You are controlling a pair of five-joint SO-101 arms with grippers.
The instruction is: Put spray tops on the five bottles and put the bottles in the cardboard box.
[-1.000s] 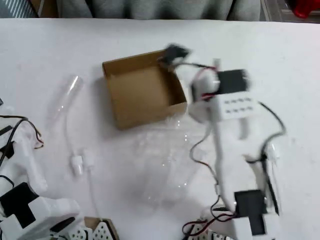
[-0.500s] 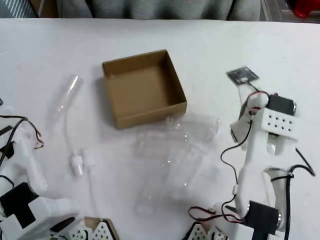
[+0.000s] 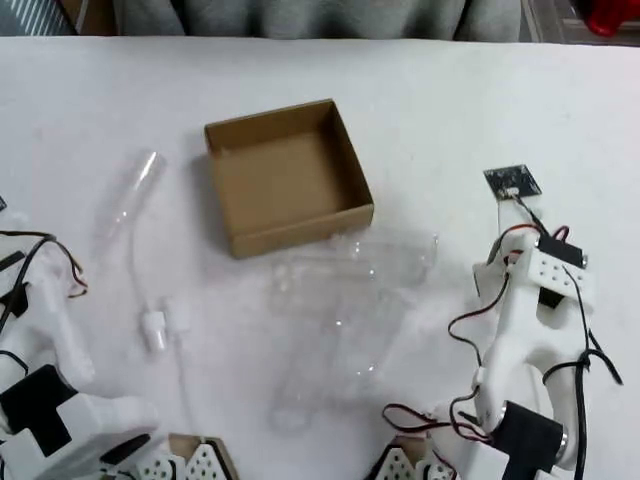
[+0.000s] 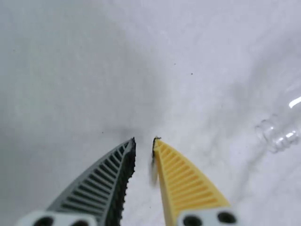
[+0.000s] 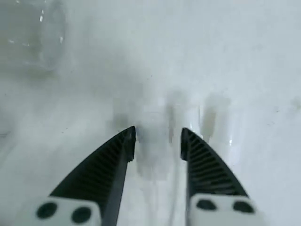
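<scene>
Clear bottles [image 3: 340, 300] lie heaped just in front of the cardboard box [image 3: 300, 232], which is open-topped with nothing inside. One more bottle [image 3: 135, 185] lies left of the box, with a white spray top [image 3: 155, 327] below it. Right gripper [image 5: 158, 134] is well right of the box, spread, empty. Left gripper [image 4: 144, 140] is narrowly parted, empty.

White table [image 3: 500, 100] — open cardboard box [image 3: 288, 178] near centre, clear bottles [image 3: 340, 300] just beside — spray top [image 3: 155, 325] apart.

Surface: flat white matte table top [image 3: 480, 90], evenly lit, spanning most of the high view.
Far edge: grey pleated fabric [image 3: 320, 18] behind the table.
Far corner: glossy red object [image 3: 612, 15], partly cropped.
</scene>
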